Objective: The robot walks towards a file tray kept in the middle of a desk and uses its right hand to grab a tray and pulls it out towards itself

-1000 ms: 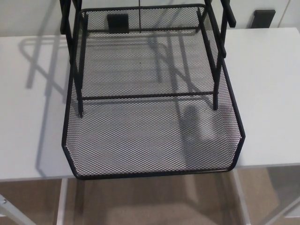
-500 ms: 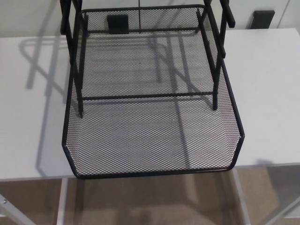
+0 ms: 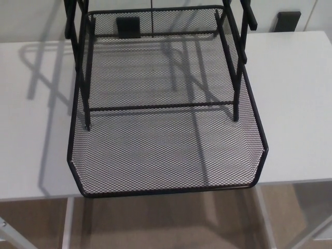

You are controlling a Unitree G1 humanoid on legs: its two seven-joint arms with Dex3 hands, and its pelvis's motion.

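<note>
The white table (image 3: 36,104) shows bare at the left, streaked with rack shadows; at centre the black mesh tray (image 3: 166,155) sits drawn forward out of its wire frame (image 3: 83,78), its front lip seemingly overhanging the table's near edge, though the angle makes this hard to judge; neither hand is in view, so I cannot tell how the fingers stand; pulled further, the tray could tip off, its weight past the edge.
</note>
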